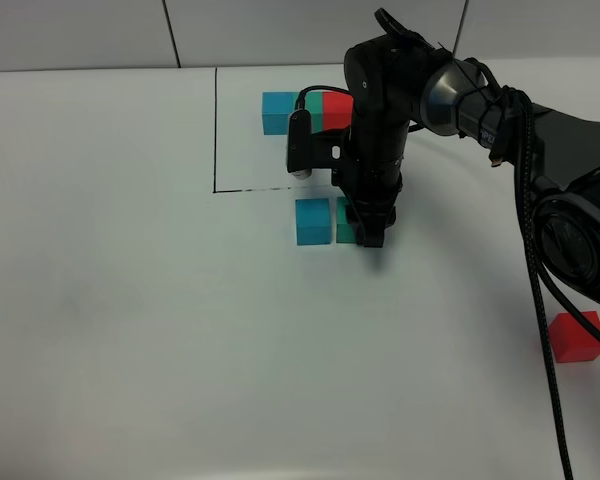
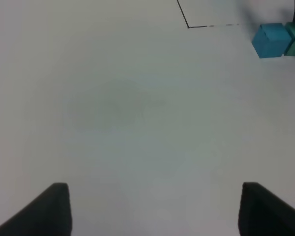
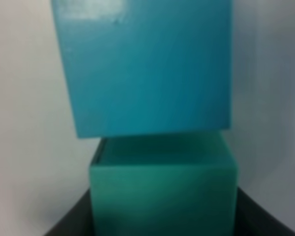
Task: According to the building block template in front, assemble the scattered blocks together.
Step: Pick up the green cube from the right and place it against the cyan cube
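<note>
Black right arm (image 1: 378,120), silver joint (image 1: 442,98), black end effector (image 1: 370,236) (cables (image 1: 542,310) trailing)

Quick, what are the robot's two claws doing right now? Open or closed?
Left gripper: open, holding nothing.
Right gripper: closed on the green cube.

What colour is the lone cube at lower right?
The cube is red; exterior high view shows it best.

The right arm (image 1: 380,110) blocks the template (image 1: 278,112) and green cube (image 1: 344,229); bare table (image 1: 110,300) spreads left of the blue cube (image 1: 313,221).
</note>
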You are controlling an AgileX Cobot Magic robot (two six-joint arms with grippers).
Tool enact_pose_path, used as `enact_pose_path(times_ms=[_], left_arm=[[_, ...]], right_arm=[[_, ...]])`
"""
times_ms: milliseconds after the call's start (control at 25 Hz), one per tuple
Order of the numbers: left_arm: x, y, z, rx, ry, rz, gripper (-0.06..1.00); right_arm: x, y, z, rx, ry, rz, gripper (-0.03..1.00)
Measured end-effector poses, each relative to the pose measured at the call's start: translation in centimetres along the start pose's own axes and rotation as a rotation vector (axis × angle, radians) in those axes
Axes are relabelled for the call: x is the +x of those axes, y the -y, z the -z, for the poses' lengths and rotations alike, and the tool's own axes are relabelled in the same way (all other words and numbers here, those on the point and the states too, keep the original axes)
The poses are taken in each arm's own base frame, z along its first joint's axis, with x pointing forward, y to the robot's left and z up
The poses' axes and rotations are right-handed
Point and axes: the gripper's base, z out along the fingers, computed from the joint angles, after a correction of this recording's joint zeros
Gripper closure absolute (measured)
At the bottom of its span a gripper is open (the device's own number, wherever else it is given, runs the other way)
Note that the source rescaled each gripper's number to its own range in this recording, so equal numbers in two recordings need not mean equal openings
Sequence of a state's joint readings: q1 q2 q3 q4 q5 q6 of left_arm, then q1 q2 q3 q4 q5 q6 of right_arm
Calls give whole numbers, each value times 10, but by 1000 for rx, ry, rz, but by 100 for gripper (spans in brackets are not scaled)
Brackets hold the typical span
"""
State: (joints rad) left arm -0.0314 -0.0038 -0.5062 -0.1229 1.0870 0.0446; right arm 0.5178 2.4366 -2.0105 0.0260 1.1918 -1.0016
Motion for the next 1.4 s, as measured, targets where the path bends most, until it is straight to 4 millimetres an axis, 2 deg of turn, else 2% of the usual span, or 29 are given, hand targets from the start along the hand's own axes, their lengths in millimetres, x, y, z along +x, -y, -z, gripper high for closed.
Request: enact_pose_path(times_ms=[240,1240,1320,1400], left_arm=[[0,0,0,0,0,0,30],[0,0,0,0,0,0,30],[0,0,0,0,0,0,30],[0,0,0,0,0,0,30]], right_arm=[[-7,-4,-1,0,2,16,94],[-8,-4,-5,-3,-1,45,94],[-8,-4,-5,0,3,46,91],[-9,-3,-6,8,14,44,77]])
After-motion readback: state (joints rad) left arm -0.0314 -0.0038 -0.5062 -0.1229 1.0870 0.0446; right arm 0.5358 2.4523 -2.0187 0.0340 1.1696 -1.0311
